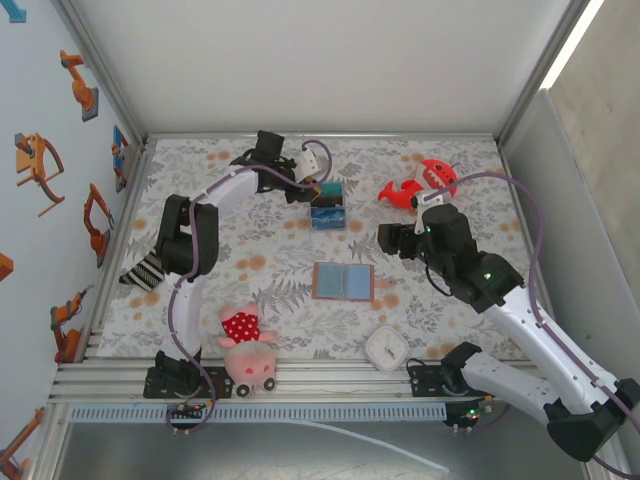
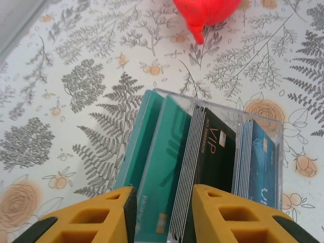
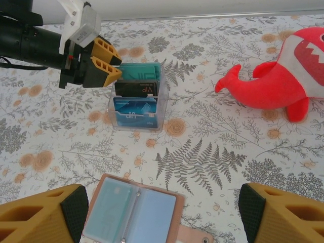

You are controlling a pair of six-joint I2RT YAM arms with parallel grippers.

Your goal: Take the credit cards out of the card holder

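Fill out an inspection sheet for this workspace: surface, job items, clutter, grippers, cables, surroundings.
Surface: floral cloth lies flat over the table.
Job's things: card holder lies open mid-table, snap tab on its right. The cards stand in teal, black and blue stacks inside a clear box.
Clutter: red shark plush, pink pig plush, white clock, and a striped item beside the left arm.
Grippers: left gripper has its fingers parted over the teal stack. Right gripper is wide open above the card holder and holds nothing.
Cables: a purple cable runs along each arm.
Surroundings: aluminium frame, white walls, robot stickers on the left wall.
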